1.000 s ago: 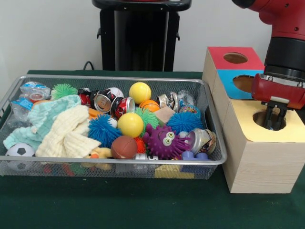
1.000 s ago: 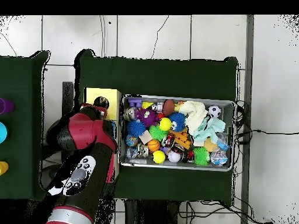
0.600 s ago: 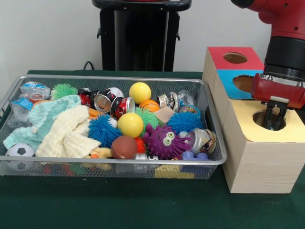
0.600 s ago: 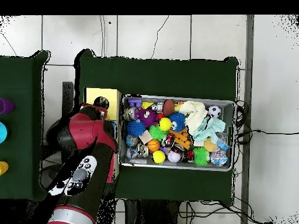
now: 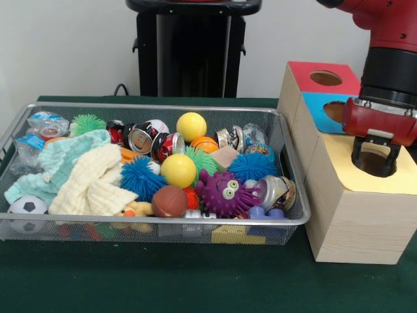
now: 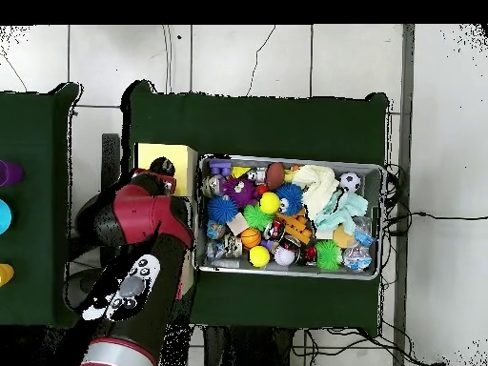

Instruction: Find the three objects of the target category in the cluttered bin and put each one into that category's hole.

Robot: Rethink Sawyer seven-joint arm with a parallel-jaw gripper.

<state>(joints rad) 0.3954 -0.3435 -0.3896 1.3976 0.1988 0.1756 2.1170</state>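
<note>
The wire mesh bin (image 5: 287, 147) on the green tabletop (image 5: 163, 280) is heaped with clutter: two yellow balls (image 5: 178, 170), blue spiky balls (image 5: 139, 177), a purple googly-eyed monster (image 5: 224, 193), crushed cans (image 5: 139, 139), a small brown football (image 5: 169, 201), a soccer ball (image 5: 27, 207) and pale cloths (image 5: 85, 179). Beside it stands the wooden sorting box (image 5: 355, 225), its top faces red, blue and yellow, each with a round hole. The pincer (image 5: 374, 162) hangs over the yellow hole (image 5: 373, 165), its two black fingers (image 5: 358, 155) spread apart and gripping nothing visible. The hole's inside is dark, and the arm covers most of the box in the overhead view.
</note>
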